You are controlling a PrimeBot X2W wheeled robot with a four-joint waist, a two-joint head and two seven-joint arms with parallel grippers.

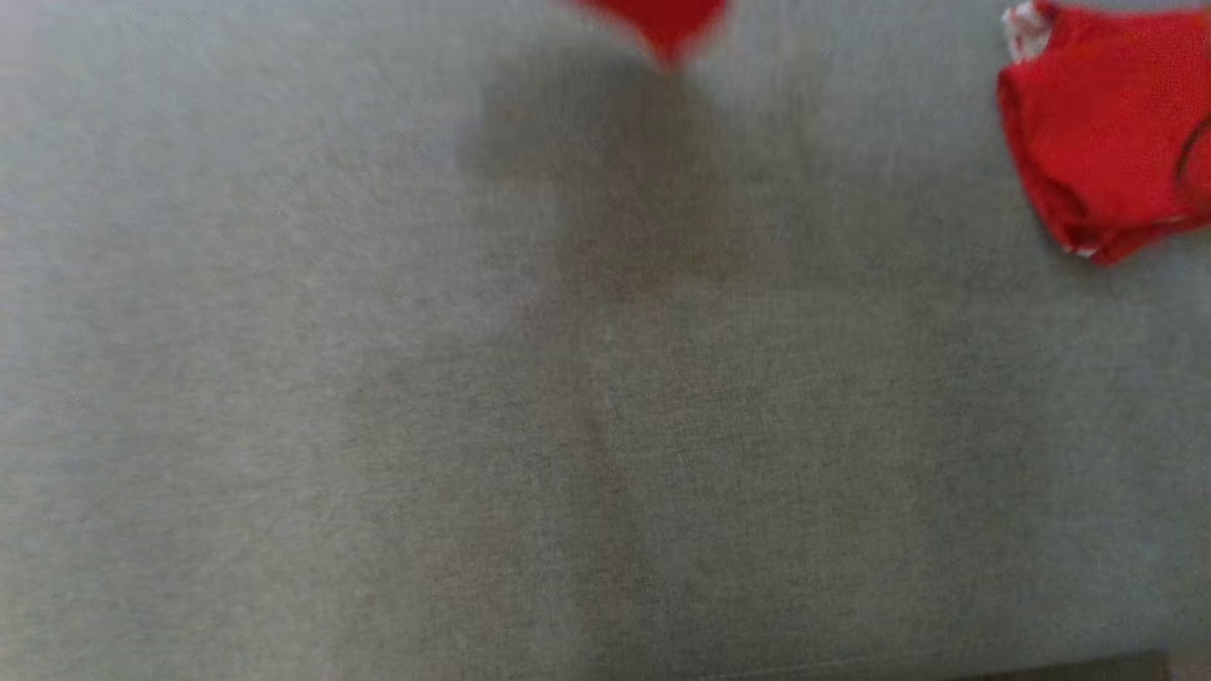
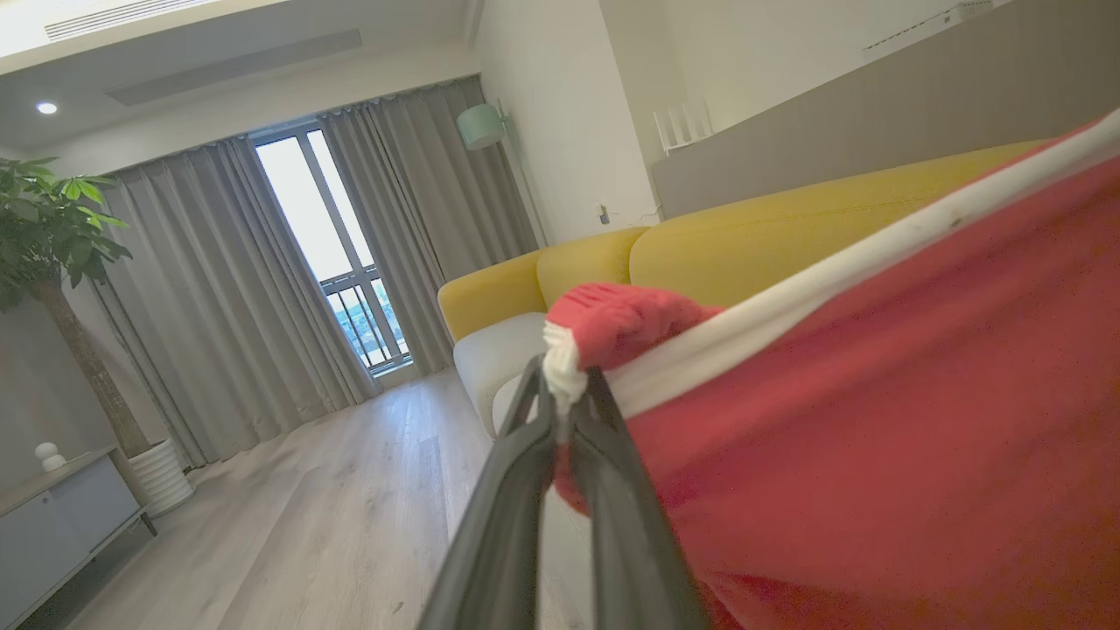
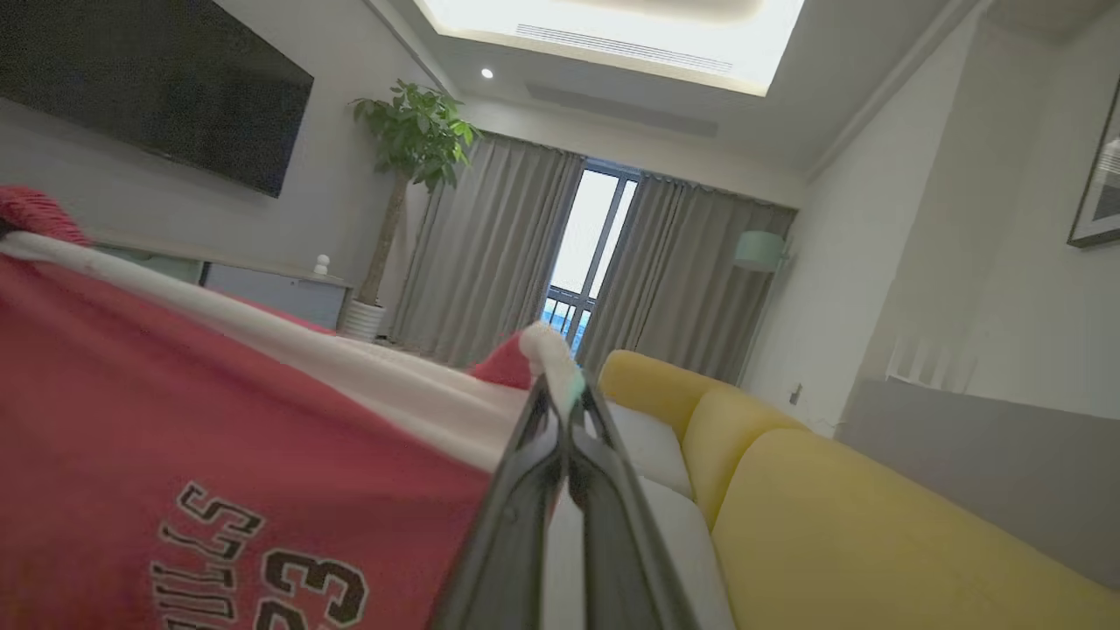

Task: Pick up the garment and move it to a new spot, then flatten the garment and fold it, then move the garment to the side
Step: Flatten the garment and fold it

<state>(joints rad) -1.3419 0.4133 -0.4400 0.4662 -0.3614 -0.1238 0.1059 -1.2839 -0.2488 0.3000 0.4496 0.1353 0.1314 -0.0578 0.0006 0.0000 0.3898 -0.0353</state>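
Note:
The garment is a red jersey with white trim and black lettering. It hangs stretched in the air between both grippers. My left gripper is shut on one bunched red-and-white corner. My right gripper is shut on the opposite white-edged corner. In the head view a blurred red tip of cloth dangles at the top edge above the grey surface, casting a shadow on it.
Another red garment lies folded on the grey surface at the far right. The wrist views show a yellow sofa, grey curtains, a potted plant, a low cabinet and wooden floor.

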